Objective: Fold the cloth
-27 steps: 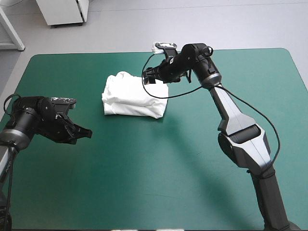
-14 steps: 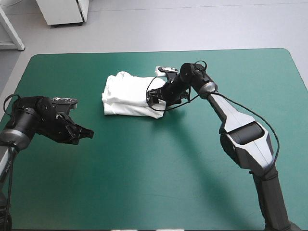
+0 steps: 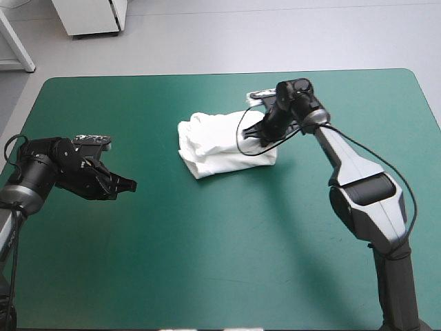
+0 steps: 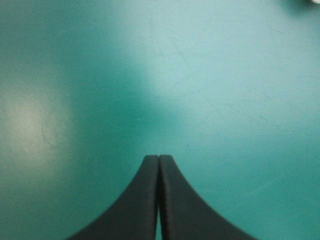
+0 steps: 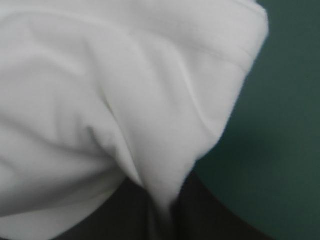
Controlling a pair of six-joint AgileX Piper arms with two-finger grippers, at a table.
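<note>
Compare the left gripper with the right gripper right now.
The left gripper is shut on nothing, its fingers meeting over the bare teal-green cover. The right gripper is shut on the T-shirt, with a white fold pinched between its fingers. The left gripper is near the cover's left edge, apart from the T-shirt, while the right gripper is at the T-shirt's right end. Both have black fingers.

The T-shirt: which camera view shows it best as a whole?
The high view: the T-shirt lies whole, a folded bundle, with the right gripper at its right end. The right wrist view shows only part of it close up, with a white fold pinched between its fingers. The left wrist view shows no clear part of it.
</note>
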